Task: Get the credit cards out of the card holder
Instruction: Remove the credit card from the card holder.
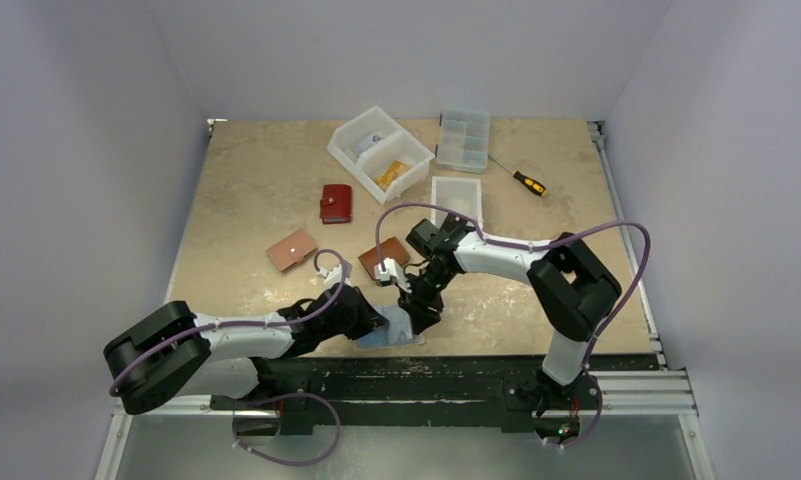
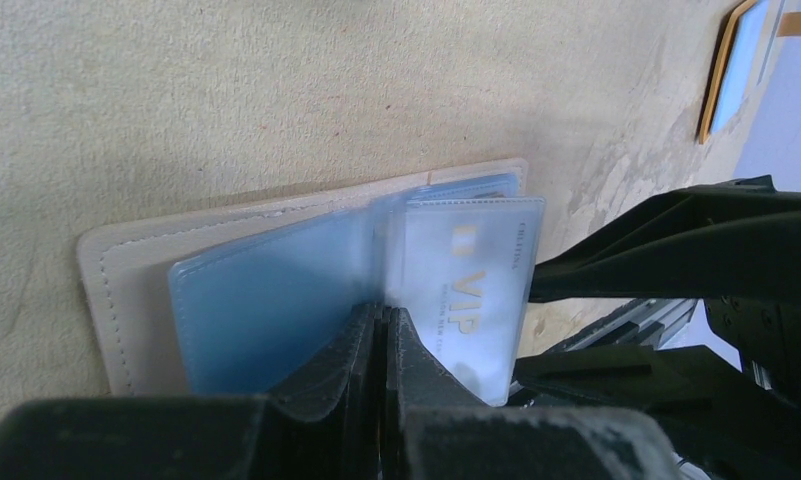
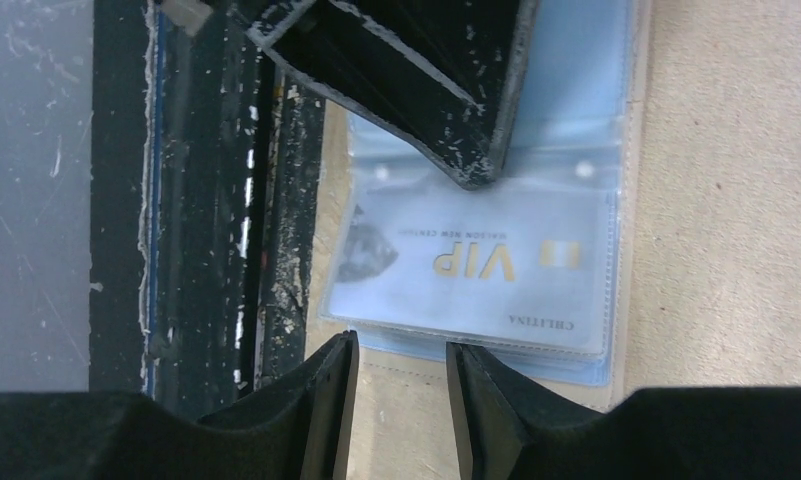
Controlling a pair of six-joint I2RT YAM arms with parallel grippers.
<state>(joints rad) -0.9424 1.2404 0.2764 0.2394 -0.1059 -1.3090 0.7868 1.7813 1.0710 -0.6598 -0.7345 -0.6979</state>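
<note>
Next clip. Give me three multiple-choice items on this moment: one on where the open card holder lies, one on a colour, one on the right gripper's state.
1. Where does the open card holder lie?
A. at the near edge of the table
B. at the far edge
C. in the far left corner

2. What colour is the lettering on the VIP card in the top sleeve?
A. red
B. gold
C. green

3. How does the right gripper stand?
A. shut on a card
B. shut, empty
C. open, with nothing between its jaws

Answers:
1 A: the top view shows it right at the near edge.
2 B: the right wrist view shows gold letters through the clear sleeve.
3 C: its fingers stand apart, and the surface beneath shows through the gap.
</note>
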